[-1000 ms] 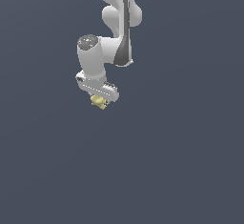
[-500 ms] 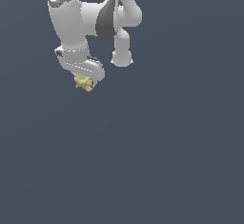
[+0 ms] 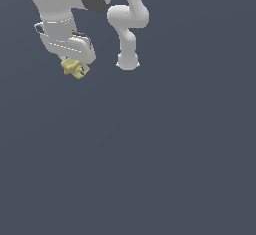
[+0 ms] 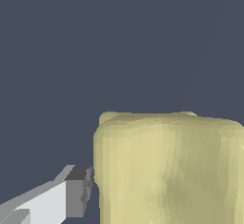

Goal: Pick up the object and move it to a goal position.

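Observation:
The object [image 3: 74,68] is a small pale-yellow lumpy piece with little knobs, held up at the exterior view's upper left. My white gripper [image 3: 76,66] is shut on it, with the piece poking out below the fingers. In the wrist view the object [image 4: 167,170] fills much of the picture as a broad yellow block, and one grey-tipped finger [image 4: 76,189] presses beside it. The other finger is hidden.
The white arm's base column [image 3: 128,44] stands to the exterior view's right of the gripper. A flat dark grey-blue ground [image 3: 150,154] lies all around.
The gripper has carried the object upward and toward the exterior view's left, still shut on it. The arm has swung and now looms larger at the upper left.

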